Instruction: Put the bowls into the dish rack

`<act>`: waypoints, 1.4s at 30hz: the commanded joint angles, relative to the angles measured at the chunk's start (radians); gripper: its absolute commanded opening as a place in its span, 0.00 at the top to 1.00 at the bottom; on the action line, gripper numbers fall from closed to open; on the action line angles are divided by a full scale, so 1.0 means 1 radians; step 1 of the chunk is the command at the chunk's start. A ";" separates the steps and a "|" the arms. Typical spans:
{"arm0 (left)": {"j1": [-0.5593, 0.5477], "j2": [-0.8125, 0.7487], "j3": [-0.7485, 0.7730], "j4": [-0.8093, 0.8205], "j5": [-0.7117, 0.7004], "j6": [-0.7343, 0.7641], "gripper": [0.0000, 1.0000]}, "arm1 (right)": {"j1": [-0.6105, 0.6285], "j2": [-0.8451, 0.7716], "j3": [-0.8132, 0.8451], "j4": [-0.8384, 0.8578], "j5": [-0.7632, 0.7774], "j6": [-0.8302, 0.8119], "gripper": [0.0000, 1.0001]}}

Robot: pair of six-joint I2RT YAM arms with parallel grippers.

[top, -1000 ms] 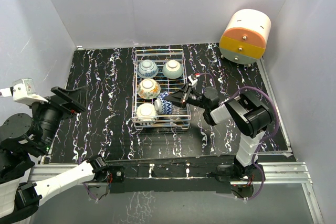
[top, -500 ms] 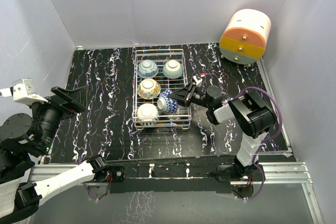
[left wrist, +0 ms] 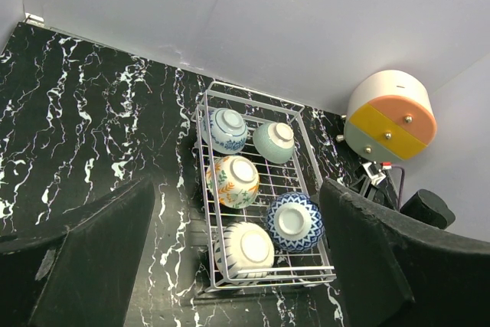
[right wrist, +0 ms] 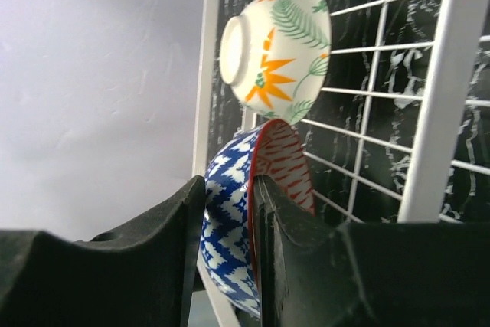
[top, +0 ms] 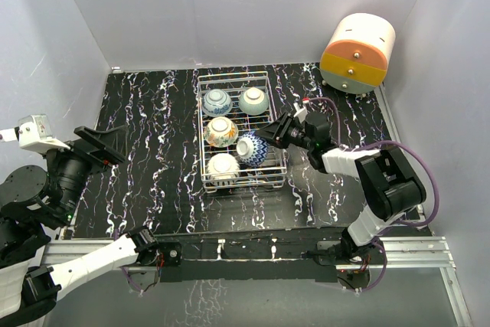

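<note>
The dish rack holds several bowls, most base up: blue-white, mint, leafy, cream and, tilted, the blue zigzag bowl with a red patterned inside. My right gripper reaches over the rack's right side. Its fingers straddle that bowl's wall, one inside and one outside, parted a little. The bowl leans on the rack wires. My left gripper hangs wide open and empty, high at the far left.
A cream-and-orange drawer unit stands at the back right corner. Grey walls close the black marbled table on three sides. The rack's white side rail runs just beside my right fingers.
The right gripper's jaws have parted. The blue zigzag bowl went from standing on edge to leaning with its base partly up. The rack slid slightly right, and the right arm stretched out. The left arm stayed still.
</note>
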 commanded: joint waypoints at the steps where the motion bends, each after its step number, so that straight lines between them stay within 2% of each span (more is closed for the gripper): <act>1: -0.001 0.011 0.004 0.002 -0.007 0.006 0.13 | -0.003 -0.026 0.068 -0.199 0.101 -0.157 0.66; 8: -0.002 0.002 0.006 -0.008 -0.011 0.003 0.13 | -0.003 -0.028 0.084 -0.208 0.130 -0.180 0.66; 12: -0.002 -0.001 0.006 -0.012 -0.013 0.001 0.13 | -0.002 -0.055 0.113 -0.272 0.172 -0.231 0.66; 18: -0.002 0.000 0.001 -0.002 -0.012 0.004 0.13 | 0.000 -0.080 0.189 -0.411 0.236 -0.328 0.61; 21: -0.002 0.005 0.002 0.000 -0.009 0.007 0.13 | 0.000 -0.078 0.210 -0.457 0.249 -0.356 0.52; 30: -0.002 0.012 0.006 0.001 -0.007 0.009 0.13 | 0.011 -0.079 0.226 -0.462 0.245 -0.395 0.49; 31: -0.002 0.013 0.008 0.000 -0.007 0.009 0.13 | 0.014 -0.086 0.234 -0.467 0.246 -0.406 0.45; 34: -0.002 0.017 0.007 -0.001 -0.009 0.010 0.13 | 0.036 -0.122 0.281 -0.511 0.259 -0.460 0.23; 35: -0.002 0.016 0.005 -0.001 -0.010 0.009 0.13 | 0.049 -0.135 0.299 -0.532 0.276 -0.482 0.04; 37: -0.003 0.013 -0.002 0.000 -0.012 0.008 0.13 | 0.087 -0.159 0.352 -0.591 0.310 -0.530 0.01; 42: -0.002 0.017 -0.013 -0.006 -0.013 0.002 0.11 | 0.238 -0.165 0.528 -0.832 0.466 -0.671 0.01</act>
